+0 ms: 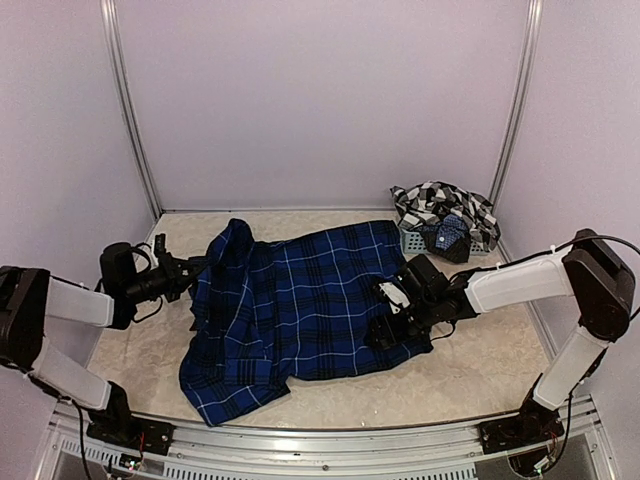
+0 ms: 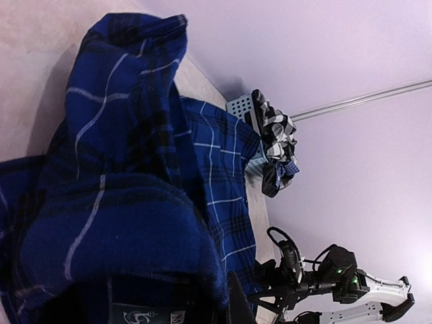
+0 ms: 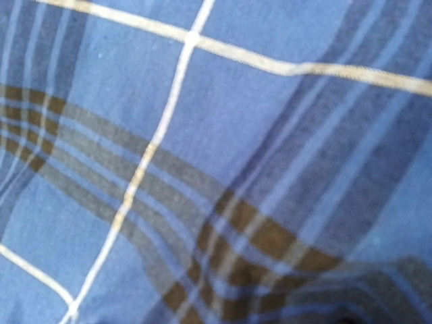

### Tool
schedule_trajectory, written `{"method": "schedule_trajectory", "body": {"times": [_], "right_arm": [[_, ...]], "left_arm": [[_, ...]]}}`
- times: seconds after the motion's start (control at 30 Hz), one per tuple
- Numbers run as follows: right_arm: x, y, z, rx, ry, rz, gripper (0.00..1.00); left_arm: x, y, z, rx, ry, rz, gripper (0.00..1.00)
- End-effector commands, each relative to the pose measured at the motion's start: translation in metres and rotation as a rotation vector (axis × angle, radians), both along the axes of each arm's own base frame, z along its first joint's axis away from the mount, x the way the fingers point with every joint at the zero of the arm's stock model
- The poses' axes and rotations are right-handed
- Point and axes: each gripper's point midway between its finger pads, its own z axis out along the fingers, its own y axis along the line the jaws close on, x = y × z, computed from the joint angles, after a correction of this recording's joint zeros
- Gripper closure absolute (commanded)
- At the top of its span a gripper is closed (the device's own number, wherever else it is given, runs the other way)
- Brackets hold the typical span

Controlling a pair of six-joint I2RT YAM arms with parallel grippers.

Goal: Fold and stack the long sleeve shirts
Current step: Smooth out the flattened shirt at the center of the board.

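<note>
The black two-finger left gripper [image 1: 186, 270] is reaching in from the left with its fingers pressed together, and it appears to be pinching the near edge of the navy blue plaid cloth shirt [image 1: 300, 300] with thin white grid lines. In the left wrist view the cloth is bunching right over those fingers and rising in a peak just beyond them. To the right of this gripper the rest of the navy blue plaid cloth shirt is spreading loosely across the pale stone-patterned table [image 1: 480, 350], rumpled, with one folded-over flap lying toward the arm bases.

The black two-finger right gripper [image 1: 388, 315] is resting on the shirt's right edge with its fingers spread and nothing between them. Its wrist camera is showing only plaid at very close range.

Beyond this gripper, further right and toward the back wall, the black-and-white checked cloth shirt [image 1: 440, 205] is sitting crumpled in a heap on the small grey-blue plastic mesh basket [image 1: 412, 240].

The task is looking barely begun. No shirt is folded neatly yet, nothing is stacked, and the checked one is waiting untouched.
</note>
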Motion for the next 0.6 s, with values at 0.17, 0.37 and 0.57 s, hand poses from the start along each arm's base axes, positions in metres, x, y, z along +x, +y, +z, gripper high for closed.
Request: {"method": "schedule_trajectory", "body": {"times": [0.17,0.37,0.57], "right_arm": [[-0.023,-0.021,-0.035,-0.113,0.100,-0.003,0.26],[-0.024,-0.021,-0.035,-0.109,0.101,0.000,0.26],[-0.024,-0.020,-0.036,-0.100,0.101,0.004,0.26]], "left_arm": [[-0.010,0.027,-0.008,-0.272,-0.003,0.011,1.00],[-0.003,0.037,-0.035,-0.188,0.082,0.069,1.00],[0.009,0.072,-0.048,0.128,0.121,0.214,0.94]]}}
